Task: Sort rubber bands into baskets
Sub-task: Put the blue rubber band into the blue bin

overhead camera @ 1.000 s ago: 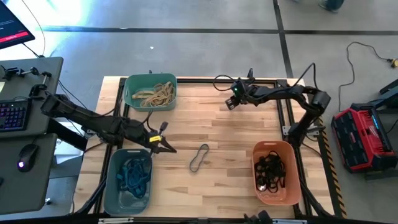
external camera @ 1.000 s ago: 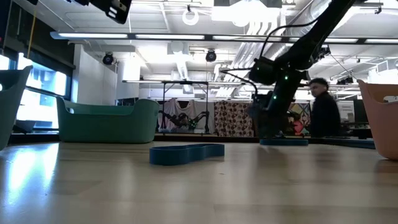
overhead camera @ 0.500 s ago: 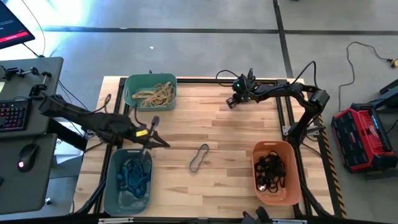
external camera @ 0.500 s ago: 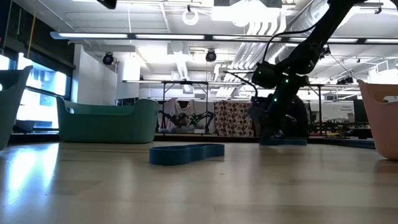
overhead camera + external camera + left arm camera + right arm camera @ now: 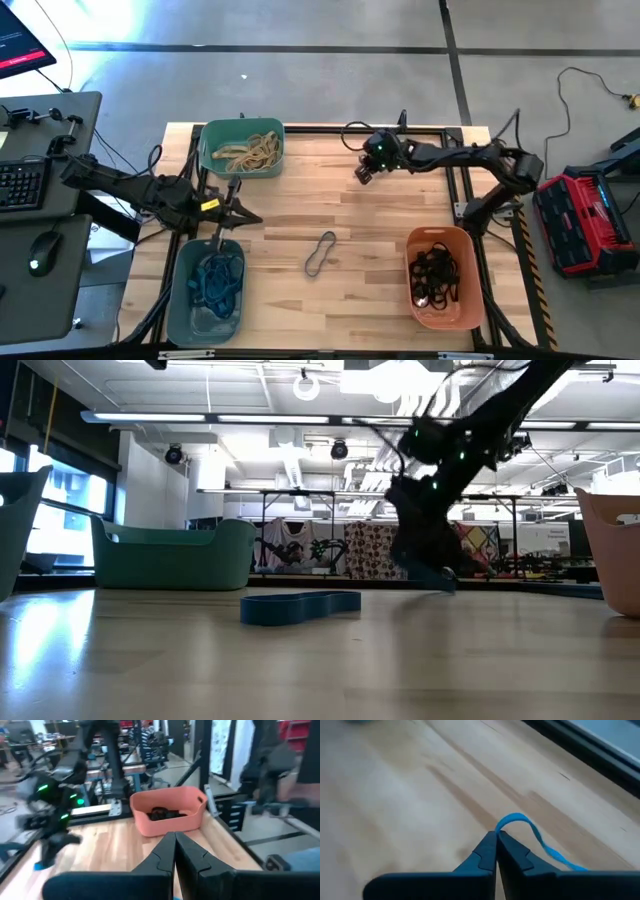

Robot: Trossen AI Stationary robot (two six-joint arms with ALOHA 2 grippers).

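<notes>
My right gripper (image 5: 362,173) is near the table's far edge, shut on a thin blue rubber band (image 5: 520,822). My left gripper (image 5: 252,216) hovers shut, holding nothing, high up beyond the far right corner of the grey-blue basket (image 5: 180,300), which holds blue bands. A dark band (image 5: 320,253) lies flat mid-table; it also shows in the low view (image 5: 300,605). The teal-green basket (image 5: 205,150) at the far left holds tan bands. The orange basket (image 5: 475,290) at the near right holds black bands. My right gripper pinches the blue band at a bend of its loop (image 5: 506,821), right at the fingertips. The fingers slant down toward the tabletop. The rest of the band (image 5: 555,855) trails away from the tips just above the wood; I cannot tell whether its far end rests on the table.
Black frame rails run along the table's far and right edges (image 5: 455,160). A desk with keyboard and mouse (image 5: 30,200) stands to the left of the table. Bare wood lies between the three baskets.
My right gripper has shut on the blue band near the far edge, then risen and swung a little toward the table's left, taking the band up with it. My left gripper has drawn back toward the left and far edges, away from the grey-blue basket's middle.
</notes>
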